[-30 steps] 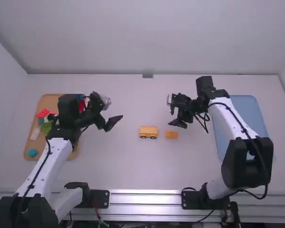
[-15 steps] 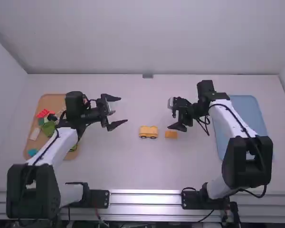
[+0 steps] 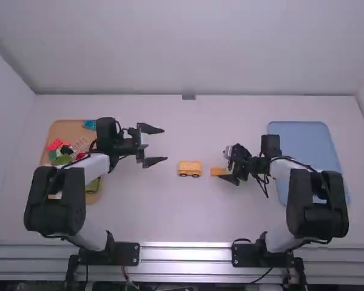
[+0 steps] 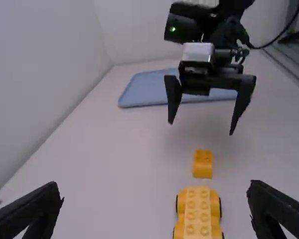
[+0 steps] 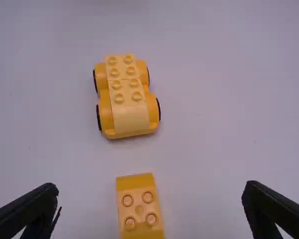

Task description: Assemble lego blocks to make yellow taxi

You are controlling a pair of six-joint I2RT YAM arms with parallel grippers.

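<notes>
The yellow car stands mid-table; its studded top and black wheels show in the right wrist view, car. Just right of it lies a small yellow block, block. My left gripper is open left of the car, its fingers spread apart with nothing between them; left gripper. Close at the small block's right side is my right gripper, open and empty; the block shows between its wide-apart fingers in its wrist view, right gripper.
At the left, a wooden tray holds several coloured blocks, partly behind the left arm. On the right lies a blue tray, partly covered by the right arm. A metal rail runs along the front edge.
My left gripper has swung round and moved a little right, to face the car. The right gripper has come toward the camera, down to beside the small block. The car and block have not moved.
</notes>
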